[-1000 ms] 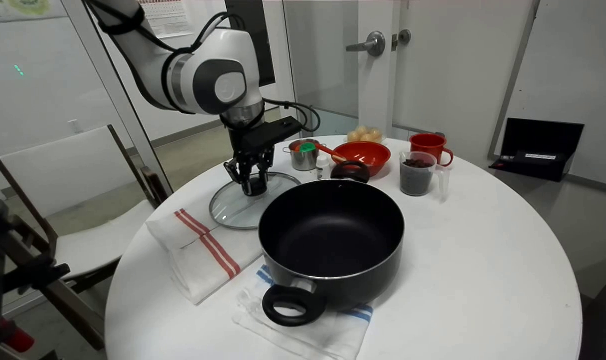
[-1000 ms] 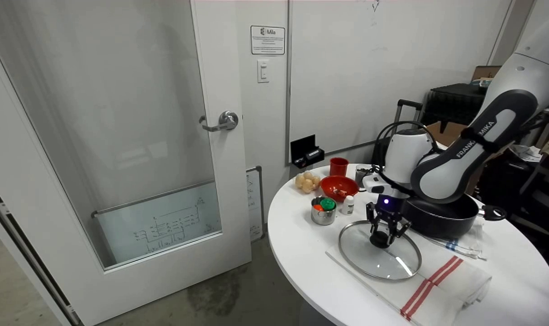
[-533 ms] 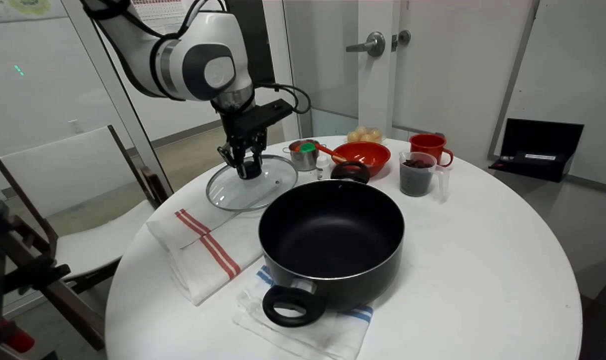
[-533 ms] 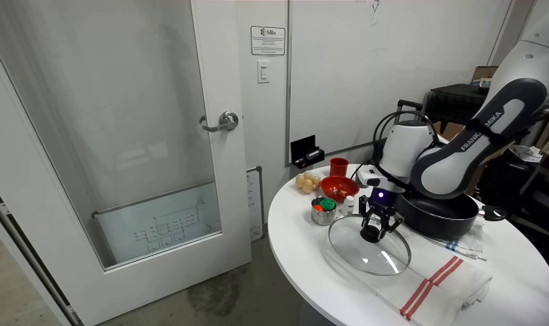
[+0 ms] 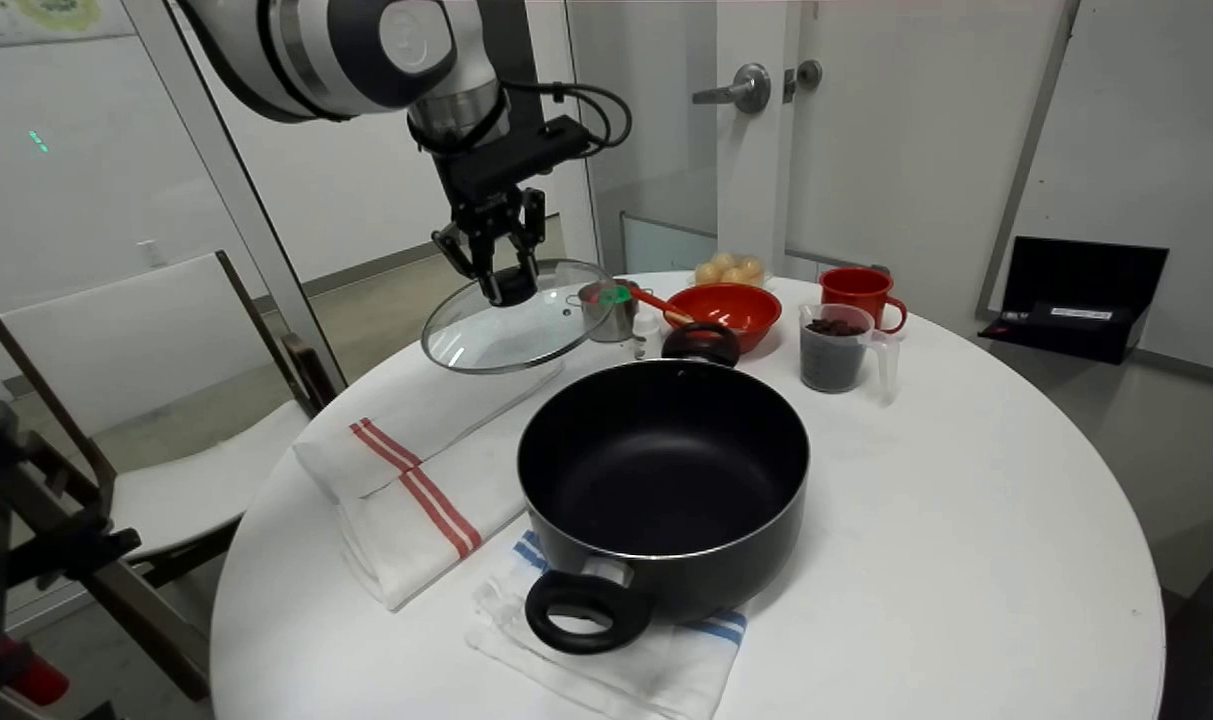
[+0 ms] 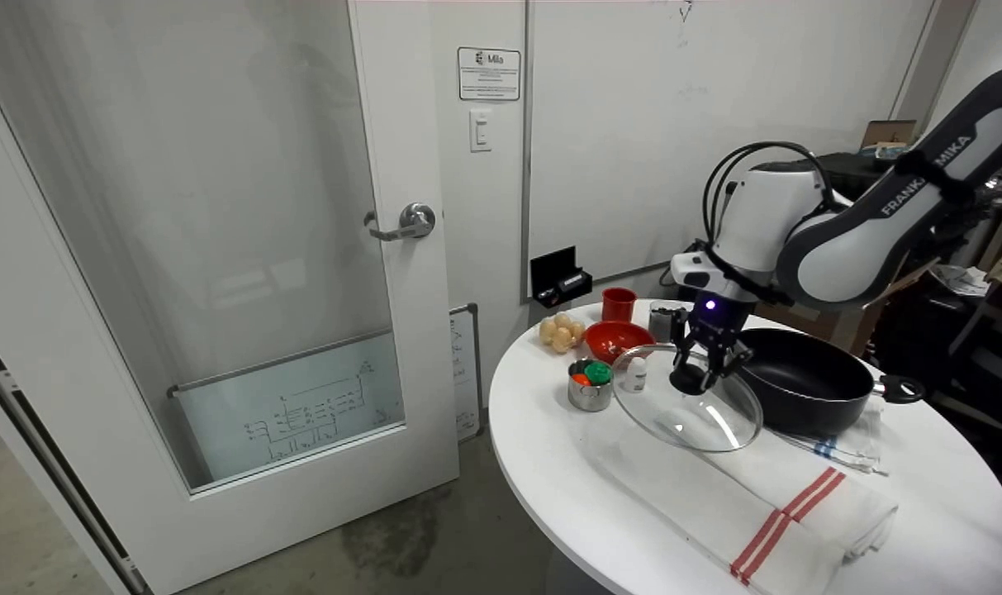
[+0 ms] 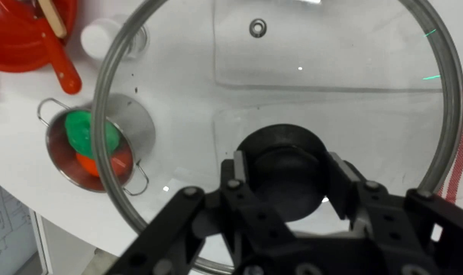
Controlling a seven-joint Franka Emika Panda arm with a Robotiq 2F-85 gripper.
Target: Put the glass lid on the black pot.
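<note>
The glass lid [image 5: 476, 330] is held in the air, slightly tilted, above the folded towel beside the pot. It also shows in an exterior view [image 6: 690, 421] and fills much of the wrist view [image 7: 311, 103]. My gripper [image 5: 511, 275] is shut on the lid's black centre knob, with one finger on each side of it, as the wrist view [image 7: 286, 168] shows. The black pot [image 5: 666, 470] stands uncovered on the table, its inside empty. It also shows in an exterior view [image 6: 798, 380], partly behind the gripper and lid. The pot is out of the wrist view.
A red-striped towel [image 5: 416, 490] lies beneath the lid; a blue-striped towel [image 5: 656, 670] lies under the pot. A steel cup [image 5: 616, 325], white bottle [image 5: 647, 330], red bowl [image 5: 736, 310], measuring cup [image 5: 831, 355] and red mug [image 5: 856, 288] stand behind the pot.
The lid has risen from the towel with my gripper, and its tilt has changed. In the last half second it has also shifted slightly toward the pot. The pot has not moved.
</note>
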